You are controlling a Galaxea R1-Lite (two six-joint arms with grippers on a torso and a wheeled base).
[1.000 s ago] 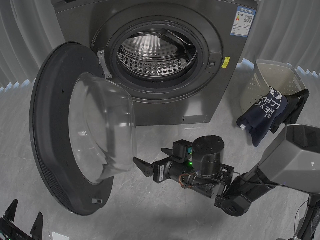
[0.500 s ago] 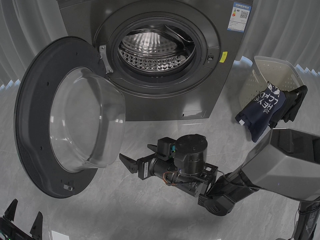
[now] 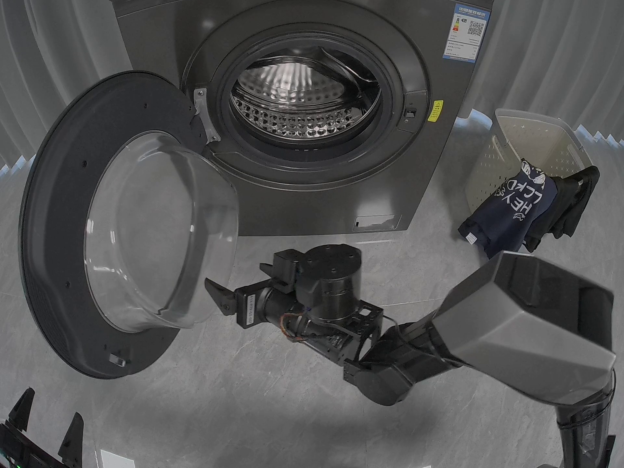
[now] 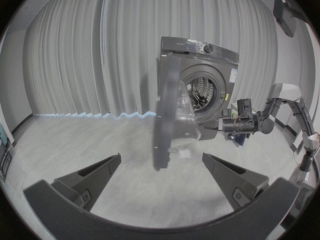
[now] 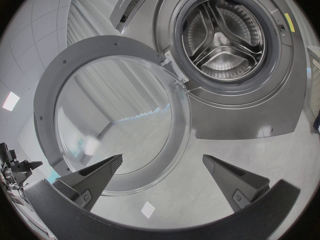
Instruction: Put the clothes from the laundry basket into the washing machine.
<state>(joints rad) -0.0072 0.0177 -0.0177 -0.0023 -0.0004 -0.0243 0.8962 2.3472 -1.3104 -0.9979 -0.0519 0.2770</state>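
The grey washing machine (image 3: 416, 183) stands ahead with its round door (image 3: 65, 164) swung open to the left and its steel drum (image 3: 302, 99) bare inside. At the right, a beige laundry basket (image 3: 520, 131) has a navy printed shirt (image 3: 513, 209) and a black garment (image 3: 572, 199) draped over its rim. My right gripper (image 3: 242, 281) hangs open and low before the machine, its tip close beside the door's glass bowl (image 3: 156, 229); it holds nothing. In the right wrist view that gripper (image 5: 161, 159) faces the door (image 5: 46, 94) and drum (image 5: 223, 37). My left gripper (image 3: 52, 411) is open, low at the near left.
Grey tiled floor (image 3: 260, 411) spreads around the machine, with pleated curtains (image 3: 39, 47) behind. The open door (image 4: 165, 130) stands edge-on between my left gripper (image 4: 160, 159) and the machine. A small white patch of reflected light lies on the floor near the door.
The door has swung wider open to the left. My right gripper has moved left along with the door's glass bowl. The head view shifted slightly early on. The left gripper stayed put.
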